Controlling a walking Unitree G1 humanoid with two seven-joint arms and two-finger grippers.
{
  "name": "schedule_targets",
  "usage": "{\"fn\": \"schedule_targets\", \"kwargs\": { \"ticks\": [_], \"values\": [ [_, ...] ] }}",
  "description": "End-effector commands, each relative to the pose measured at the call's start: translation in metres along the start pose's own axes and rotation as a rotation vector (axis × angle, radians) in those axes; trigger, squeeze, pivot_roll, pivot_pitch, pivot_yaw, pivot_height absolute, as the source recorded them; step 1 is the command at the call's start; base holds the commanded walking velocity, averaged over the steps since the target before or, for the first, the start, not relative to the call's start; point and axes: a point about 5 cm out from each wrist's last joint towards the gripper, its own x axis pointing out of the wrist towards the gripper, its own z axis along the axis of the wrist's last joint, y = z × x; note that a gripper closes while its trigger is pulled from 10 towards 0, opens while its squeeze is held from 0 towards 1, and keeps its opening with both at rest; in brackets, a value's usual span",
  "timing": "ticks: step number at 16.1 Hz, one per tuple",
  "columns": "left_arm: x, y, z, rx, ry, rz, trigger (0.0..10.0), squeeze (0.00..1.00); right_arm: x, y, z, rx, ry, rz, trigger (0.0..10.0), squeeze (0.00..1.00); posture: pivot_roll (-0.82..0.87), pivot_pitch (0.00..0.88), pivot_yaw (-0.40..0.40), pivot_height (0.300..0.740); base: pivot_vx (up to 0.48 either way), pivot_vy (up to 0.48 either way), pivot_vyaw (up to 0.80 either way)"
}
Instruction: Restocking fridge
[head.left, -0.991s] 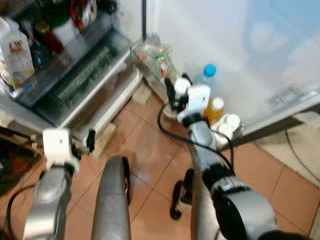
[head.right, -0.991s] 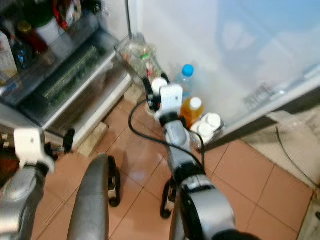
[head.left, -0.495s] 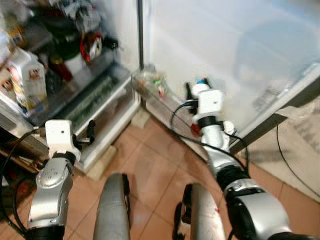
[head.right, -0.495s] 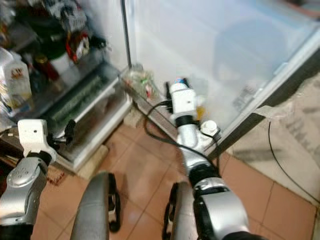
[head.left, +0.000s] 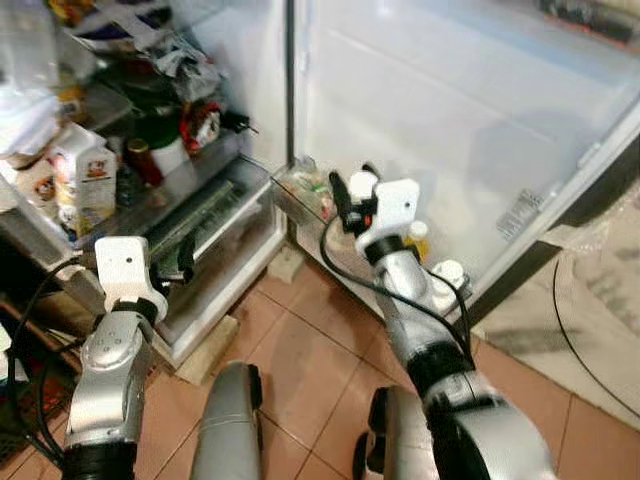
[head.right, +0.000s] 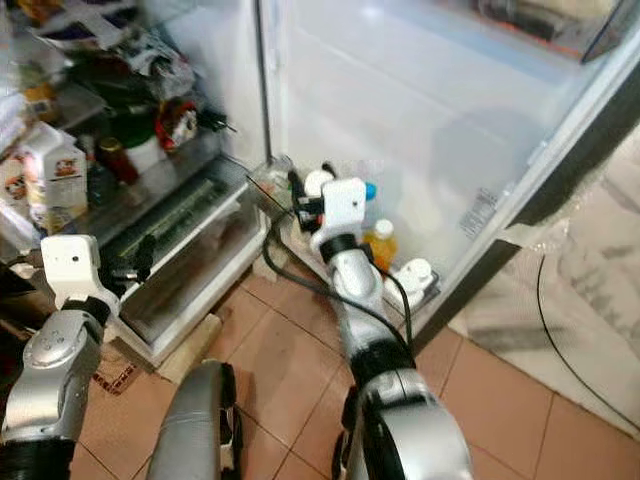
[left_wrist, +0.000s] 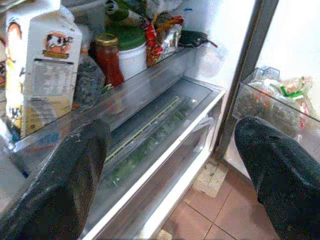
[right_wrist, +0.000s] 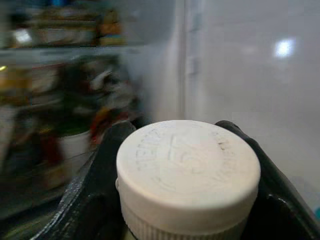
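Before the open fridge, the right gripper is clamped on a white-capped bottle, its two black fingers pressed against either side just under the cap, and holds it up near the bottom shelf of the fridge door. That door shelf already carries a blue-capped bottle, an orange juice bottle and white-capped bottles (the one in hand looks like their kin). The left gripper hovers with its fingers spread wide and nothing between them, facing the crisper drawer under the glass shelf that bears a milk carton and a red-filled jar. By the look of it, the step in hand is carrying the bottle to a storage spot. Next comes choosing a free gap, on the door shelf or the glass shelf, lowering the bottle upright and only then letting go.
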Motion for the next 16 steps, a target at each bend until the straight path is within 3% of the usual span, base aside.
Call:
{"fn": "schedule_targets", "kwargs": {
  "ticks": [1, 2, 3, 6, 11, 13, 14, 16],
  "values": [
    [-0.002, -0.005, 0.0, -0.008, 0.0, -0.03, 10.0, 0.0, -0.002, -0.003, 0.004, -0.009, -0.013, 0.006, 10.0, 0.0, 0.13, 0.02, -0.021, 0.641, 0.0, 0.0, 0.0],
    [-0.005, -0.008, 0.0, -0.019, 0.0, -0.045, 10.0, 0.0, -0.008, -0.006, 0.003, 0.018, -0.006, -0.005, 10.0, 0.0, 0.13, 0.019, -0.019, 0.641, 0.0, 0.0, 0.0],
    [-0.012, -0.012, -0.001, 0.023, -0.001, -0.081, 10.0, 0.0, -0.015, -0.014, 0.0, -0.011, 0.041, -0.047, 10.0, 0.0, 0.12, 0.018, -0.019, 0.641, 0.0, 0.0, 0.0],
    [-0.026, -0.016, -0.006, 0.067, 0.012, -0.149, 10.0, 0.0, -0.03, -0.028, 0.006, 0.009, 0.031, -0.048, 10.0, 0.0, 0.1, 0.017, -0.013, 0.641, 0.0, 0.0, -0.22],
    [-0.027, -0.019, -0.005, 0.11, 0.027, -0.212, 10.0, 0.0, -0.028, -0.027, 0.018, 0.012, 0.026, -0.015, 10.0, 0.0, 0.09, 0.009, -0.009, 0.703, 0.0, 0.0, -0.09],
    [-0.028, -0.021, -0.004, 0.085, 0.052, -0.242, 10.0, 0.0, -0.029, -0.028, 0.019, 0.007, 0.032, -0.014, 10.0, 0.0, 0.09, 0.004, -0.006, 0.723, 0.0, 0.0, 0.0],
    [-0.028, -0.019, -0.001, 0.123, 0.034, -0.243, 10.0, 0.0, -0.029, -0.029, 0.02, 0.009, 0.037, -0.017, 10.0, 0.0, 0.09, 0.004, -0.004, 0.738, 0.0, 0.0, 0.0],
    [-0.026, -0.013, 0.002, 0.112, 0.032, -0.206, 10.0, 0.0, -0.032, -0.029, 0.021, 0.013, 0.047, -0.017, 10.0, 0.0, 0.09, 0.007, -0.004, 0.74, 0.0, 0.0, 0.0]
  ]
}}
